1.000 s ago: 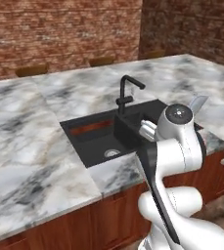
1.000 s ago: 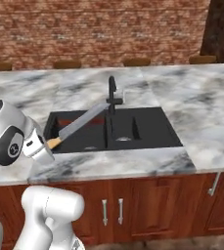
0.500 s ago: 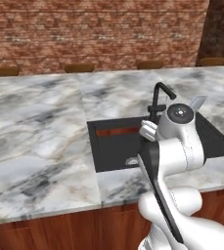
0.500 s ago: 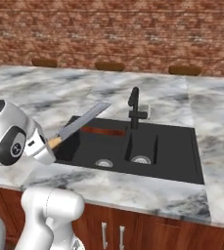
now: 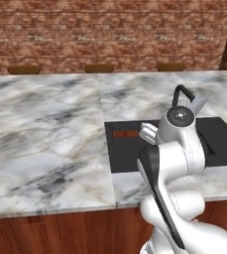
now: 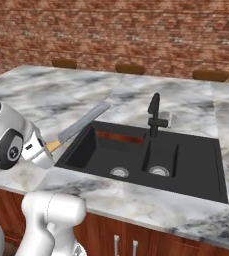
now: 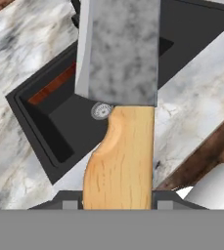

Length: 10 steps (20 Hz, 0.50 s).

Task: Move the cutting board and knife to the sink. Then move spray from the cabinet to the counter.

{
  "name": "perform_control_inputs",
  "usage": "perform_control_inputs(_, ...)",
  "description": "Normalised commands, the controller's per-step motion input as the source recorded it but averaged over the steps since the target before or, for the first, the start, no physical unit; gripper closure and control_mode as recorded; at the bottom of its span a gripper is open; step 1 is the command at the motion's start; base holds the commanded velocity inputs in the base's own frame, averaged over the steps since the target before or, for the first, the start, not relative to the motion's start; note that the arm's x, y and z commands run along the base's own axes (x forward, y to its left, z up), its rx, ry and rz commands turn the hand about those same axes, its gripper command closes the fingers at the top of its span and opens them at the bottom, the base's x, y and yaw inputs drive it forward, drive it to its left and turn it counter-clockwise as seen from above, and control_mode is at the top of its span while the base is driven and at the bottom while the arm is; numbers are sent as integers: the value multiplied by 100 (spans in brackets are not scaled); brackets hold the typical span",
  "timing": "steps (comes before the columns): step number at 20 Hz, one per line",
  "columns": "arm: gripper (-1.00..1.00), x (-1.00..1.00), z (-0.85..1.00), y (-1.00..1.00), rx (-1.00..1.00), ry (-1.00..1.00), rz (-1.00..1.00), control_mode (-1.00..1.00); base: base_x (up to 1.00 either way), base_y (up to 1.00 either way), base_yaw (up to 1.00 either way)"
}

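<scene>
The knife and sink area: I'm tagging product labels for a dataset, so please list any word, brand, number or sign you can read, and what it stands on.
None can be read.
knife: grey blade and wooden handle, both unmarked.
sink: plain black, no marking.
counter: veined marble, no text.

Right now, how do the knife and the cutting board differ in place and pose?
The knife is held up in the air by its pale wooden handle in the claw, its blade slanting up toward the sink; the cutting board is not in view. The knife's blade is grey metal.
</scene>
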Motion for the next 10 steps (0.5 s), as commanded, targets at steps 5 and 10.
perform_control_inputs(5,100,0,0,0,0,0,0,100,53,20,-4)
perform_control_inputs(10,100,0,0,0,0,0,0,100,66,40,-12)
